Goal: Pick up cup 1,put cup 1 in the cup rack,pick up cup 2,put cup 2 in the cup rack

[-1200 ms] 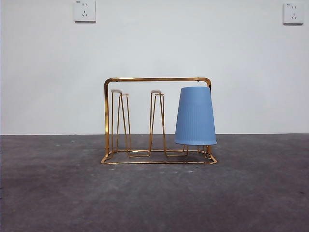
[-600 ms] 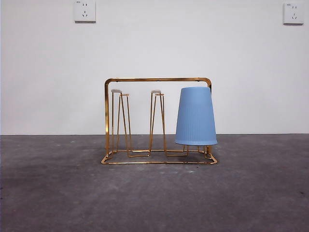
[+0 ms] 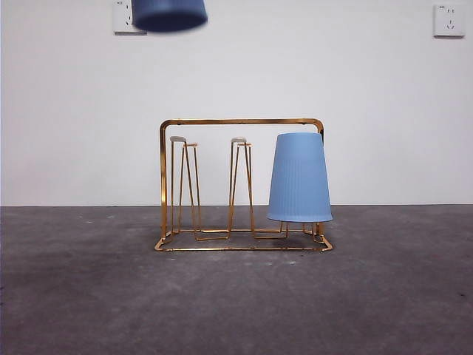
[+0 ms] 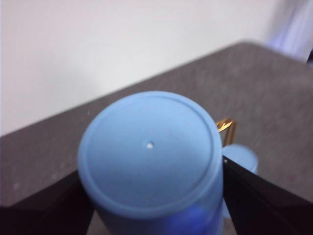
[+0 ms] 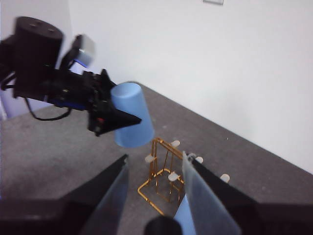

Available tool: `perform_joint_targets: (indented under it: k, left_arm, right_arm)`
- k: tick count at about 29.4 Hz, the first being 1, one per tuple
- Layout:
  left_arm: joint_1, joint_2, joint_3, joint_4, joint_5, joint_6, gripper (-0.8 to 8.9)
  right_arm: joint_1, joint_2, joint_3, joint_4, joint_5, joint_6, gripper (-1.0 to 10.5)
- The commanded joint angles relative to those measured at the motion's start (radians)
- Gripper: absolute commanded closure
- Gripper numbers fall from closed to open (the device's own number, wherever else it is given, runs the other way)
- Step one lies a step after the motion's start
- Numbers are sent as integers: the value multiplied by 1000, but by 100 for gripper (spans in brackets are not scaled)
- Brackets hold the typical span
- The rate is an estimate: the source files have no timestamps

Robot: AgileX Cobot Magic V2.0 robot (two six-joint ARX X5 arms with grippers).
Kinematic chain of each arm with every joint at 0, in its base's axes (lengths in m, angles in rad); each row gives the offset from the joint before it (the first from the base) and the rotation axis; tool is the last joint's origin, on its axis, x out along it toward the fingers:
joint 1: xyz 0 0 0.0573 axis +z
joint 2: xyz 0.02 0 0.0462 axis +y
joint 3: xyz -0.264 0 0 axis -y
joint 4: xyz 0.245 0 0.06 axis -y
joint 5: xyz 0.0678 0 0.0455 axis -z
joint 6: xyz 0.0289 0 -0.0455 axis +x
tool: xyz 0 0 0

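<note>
1. Wall (image 3: 236, 74): plain white, with two sockets high up; the left socket (image 3: 122, 18) is partly hidden by a cup, the right socket (image 3: 448, 20) is clear.
2. Table (image 3: 236, 303): dark grey, mottled.
3. Rack (image 3: 242, 185): gold wire, standing mid-table. The two left prong pairs are bare.
4. Cup 1 (image 3: 299, 177): light blue, upside down over the rack's right prongs, rim just above the base wire.
5. Cup 2 (image 4: 151, 156): blue, upside down, high in the air above and left of the rack in the front view, where only its rim end (image 3: 168, 15) shows at the top edge, blurred.
6. Left gripper (image 5: 115, 120): jaws clamped on cup 2, one on each outer side of the cup.
7. Right gripper (image 5: 154, 191): above the rack, jaws apart, holding nothing.
</note>
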Motion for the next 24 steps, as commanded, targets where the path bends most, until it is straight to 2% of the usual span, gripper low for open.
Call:
perform_joint_targets:
  k: [1, 13, 24]
  left_arm:
    - [12, 43, -4, 5, -7, 29, 822]
    - [70, 180, -5, 51, -5, 27, 822]
    - [102, 285, -7, 68, 43, 20, 822]
  right_arm:
    - [0, -2, -3, -2, 7, -7, 757]
    - [0, -2, -3, -38, 26, -7, 757]
    - [0, -2, -3, -34, 26, -8, 757]
